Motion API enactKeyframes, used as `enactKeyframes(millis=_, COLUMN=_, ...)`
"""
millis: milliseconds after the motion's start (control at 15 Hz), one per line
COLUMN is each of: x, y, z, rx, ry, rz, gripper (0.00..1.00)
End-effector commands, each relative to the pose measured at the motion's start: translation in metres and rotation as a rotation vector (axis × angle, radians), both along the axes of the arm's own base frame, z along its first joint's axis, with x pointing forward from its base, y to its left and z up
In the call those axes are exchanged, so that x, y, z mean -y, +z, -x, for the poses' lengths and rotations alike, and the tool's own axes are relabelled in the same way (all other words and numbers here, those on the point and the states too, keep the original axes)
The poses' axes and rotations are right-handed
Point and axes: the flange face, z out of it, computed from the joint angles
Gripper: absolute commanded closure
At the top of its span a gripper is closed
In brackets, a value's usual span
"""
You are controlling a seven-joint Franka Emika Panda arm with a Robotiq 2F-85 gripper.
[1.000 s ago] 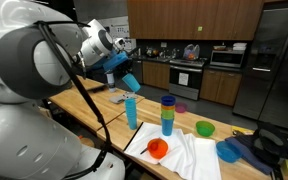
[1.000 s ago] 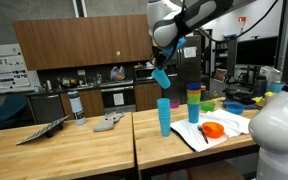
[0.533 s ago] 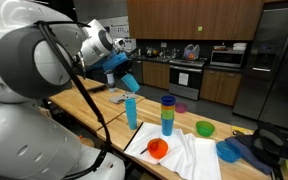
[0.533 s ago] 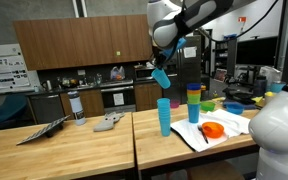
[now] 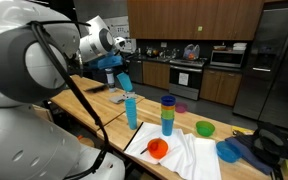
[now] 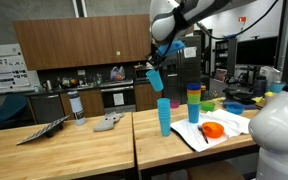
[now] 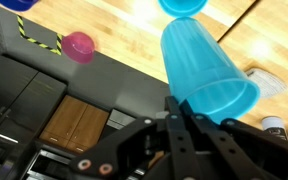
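Note:
My gripper (image 5: 119, 68) (image 6: 156, 66) is shut on the rim of a light blue plastic cup (image 5: 124, 81) (image 6: 154, 78), which hangs tilted in the air above the wooden table (image 5: 94, 105). In the wrist view the fingers (image 7: 177, 112) pinch the cup's wall (image 7: 206, 65), its mouth toward the camera. Below and slightly to one side, a stack of light blue cups (image 5: 131, 110) (image 6: 164, 117) stands upright on the table, apart from the held one. Its top (image 7: 184, 5) shows at the upper edge of the wrist view.
A stack of coloured cups (image 5: 167, 115) (image 6: 193, 103) stands next to the upright light blue stack. An orange bowl (image 5: 158, 149), green bowl (image 5: 204, 128) and blue bowl (image 5: 229, 150) lie near a white cloth (image 5: 189, 158). A pink bowl (image 7: 79, 45) and a grey object (image 6: 109, 122) also sit here.
The gripper has carried the held cup a little sideways, off from directly above the standing stack. Nothing on the table has moved.

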Motion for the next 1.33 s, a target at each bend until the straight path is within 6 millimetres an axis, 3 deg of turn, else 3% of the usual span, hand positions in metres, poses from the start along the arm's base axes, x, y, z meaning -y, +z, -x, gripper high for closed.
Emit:
enactKeyframes(millis=0, x=0.015, y=0.011, z=0.018, rx=0.004, ry=-0.108, rz=-0.045, gripper=0.99)
enactKeyframes(millis=400, x=0.042, y=0.014, z=0.036, rx=0.019, ry=-0.258, rz=-0.049, gripper=0.99)
enactKeyframes(millis=867, x=0.048, y=-0.023, z=0.015, rx=0.031, ry=-0.326, rz=-0.198, gripper=0.99)
enactKeyframes(millis=1267, x=0.058, y=-0.041, z=-0.007, rx=0.003, ry=-0.345, rz=-0.276, gripper=0.99)
